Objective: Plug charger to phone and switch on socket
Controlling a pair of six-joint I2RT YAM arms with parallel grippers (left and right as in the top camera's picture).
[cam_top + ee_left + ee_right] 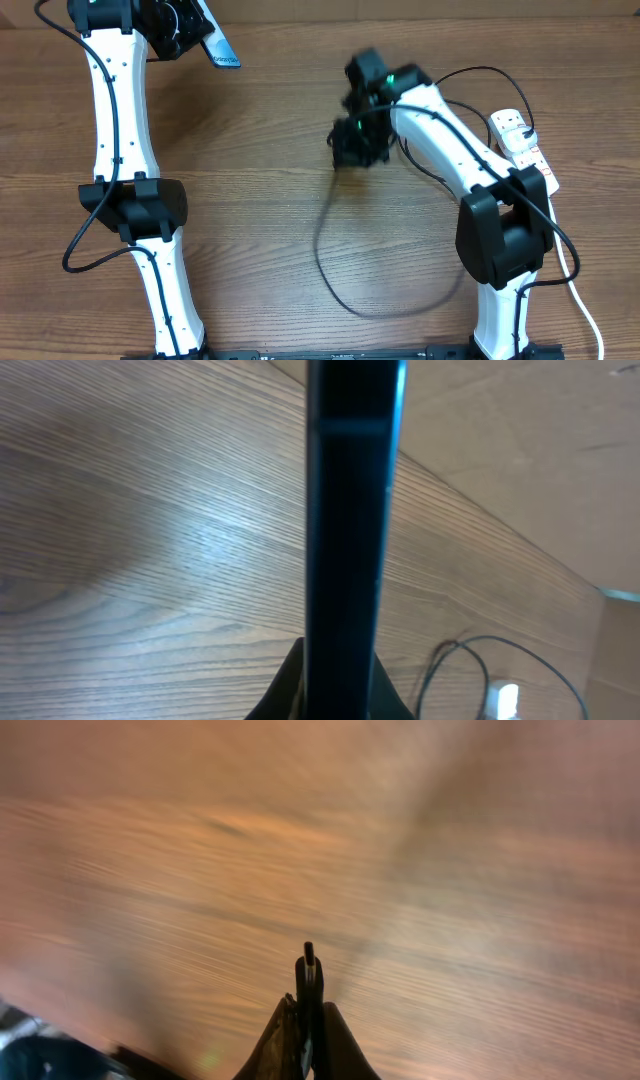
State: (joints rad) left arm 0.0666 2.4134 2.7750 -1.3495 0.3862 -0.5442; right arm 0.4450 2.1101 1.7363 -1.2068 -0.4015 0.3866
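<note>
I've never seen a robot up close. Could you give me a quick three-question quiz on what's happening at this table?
1. True or false: the phone is lying flat with no gripper on it.
2. What is the right gripper shut on? A) the phone B) the charger, at its connector tip C) nothing
3. Fill in: the socket lies on the robot's ____ side.

Key:
1. False. The left gripper holds it.
2. B
3. right
</note>
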